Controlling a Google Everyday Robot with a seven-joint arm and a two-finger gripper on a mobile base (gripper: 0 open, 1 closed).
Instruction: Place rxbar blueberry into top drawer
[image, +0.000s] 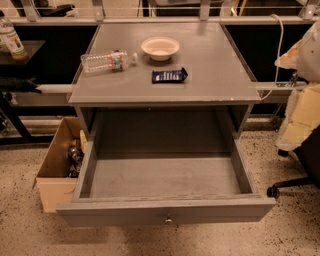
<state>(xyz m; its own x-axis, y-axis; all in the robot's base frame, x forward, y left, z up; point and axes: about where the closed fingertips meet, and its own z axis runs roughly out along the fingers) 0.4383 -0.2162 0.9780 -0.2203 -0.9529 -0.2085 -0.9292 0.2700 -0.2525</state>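
The small flat dark navy-blue snack bar wrapper (169, 75) lies on the grey desk (215, 75), above the pulled-out deep grey wooden drawer (165, 177). The pincer is out of view, so I cannot tell its state.

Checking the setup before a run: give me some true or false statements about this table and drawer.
The dark navy-blue snack bar wrapper lies on the grey tabletop. True.
The wide grey wooden drawer is shut. False: it is pulled open.
The clear plastic bottle stands upright. False: it lies on its side.
The round white bowl sits on the tabletop. True.
The robot's hand grips the wrapper. False: the wrapper rests on the tabletop with nothing touching it.
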